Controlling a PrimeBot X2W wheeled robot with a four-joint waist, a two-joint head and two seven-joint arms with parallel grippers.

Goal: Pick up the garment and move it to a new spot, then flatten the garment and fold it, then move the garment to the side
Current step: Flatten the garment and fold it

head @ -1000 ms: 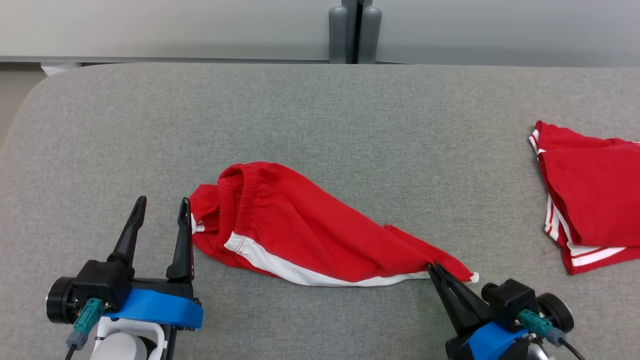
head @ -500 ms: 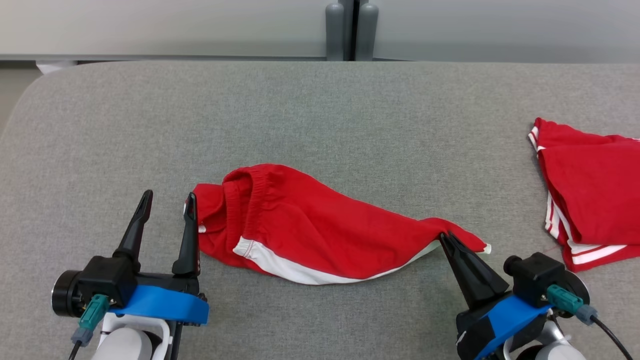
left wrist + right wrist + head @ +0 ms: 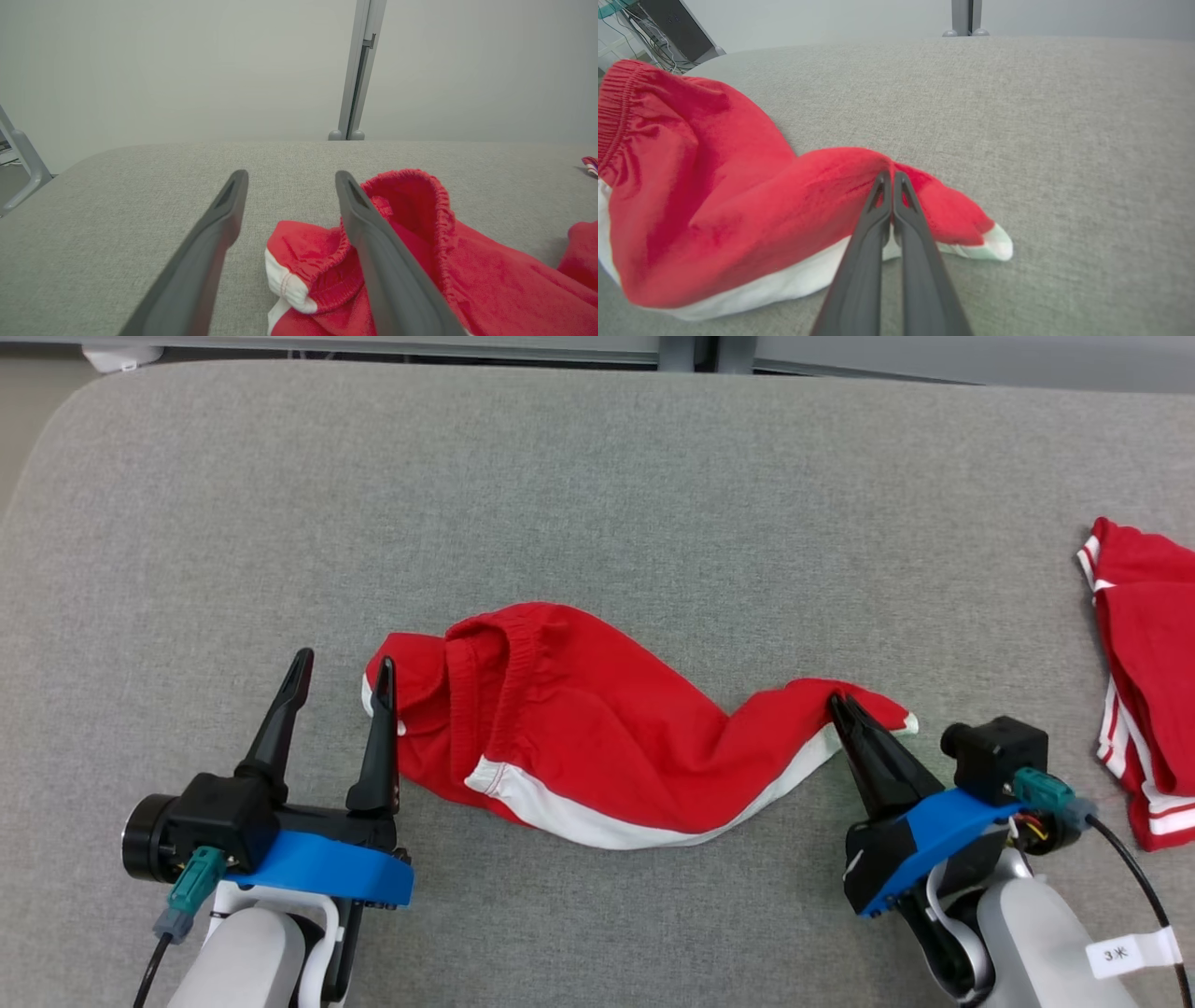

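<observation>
The right gripper (image 3: 891,173) is pressed together on a red fold near one end of the shorts (image 3: 597,747), pulling it up into a peak above the grey table (image 3: 597,476). A white-tipped corner sticks out just to its right. From there the shorts run leftward in a sagging curve to the left gripper (image 3: 344,660), whose fingers are spread and hold nothing. The bunched waistband (image 3: 439,205) lies right beside its right finger, perhaps touching it. A second red garment (image 3: 1148,663) lies well off to the right gripper's right.
</observation>
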